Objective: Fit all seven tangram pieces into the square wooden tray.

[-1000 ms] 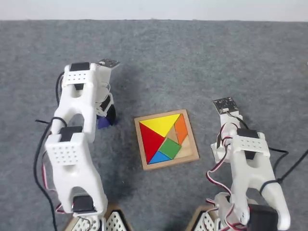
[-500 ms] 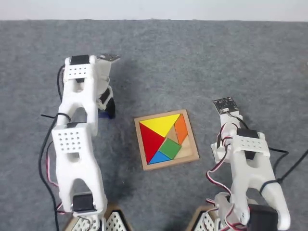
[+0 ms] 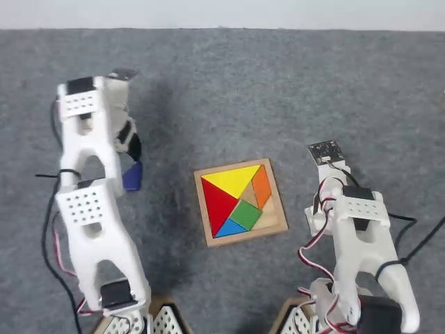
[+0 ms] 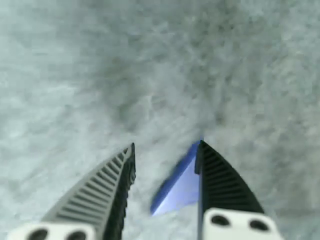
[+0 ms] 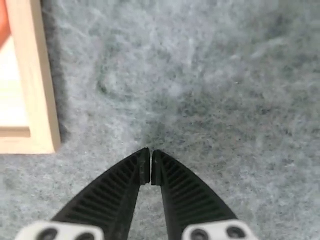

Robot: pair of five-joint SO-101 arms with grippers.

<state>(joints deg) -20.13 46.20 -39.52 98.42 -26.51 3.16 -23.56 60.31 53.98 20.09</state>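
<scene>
Grey mat (image 3: 313, 83) under tray (image 3: 247, 238) of coloured pieces (image 3: 222, 202); left pincer (image 4: 166, 145) spread, right pincer (image 5: 150, 150) closed.

One fixed overhead camera; two wrist cameras close over the mat (image 3: 313, 83).
The high view looks steeply down from above the arms' bases; each wrist camera sights along its own fingers, left gripper (image 4: 166, 145) and right gripper (image 5: 151, 167); the tray (image 5: 37, 90) corner beside the right gripper also shows from above.
</scene>
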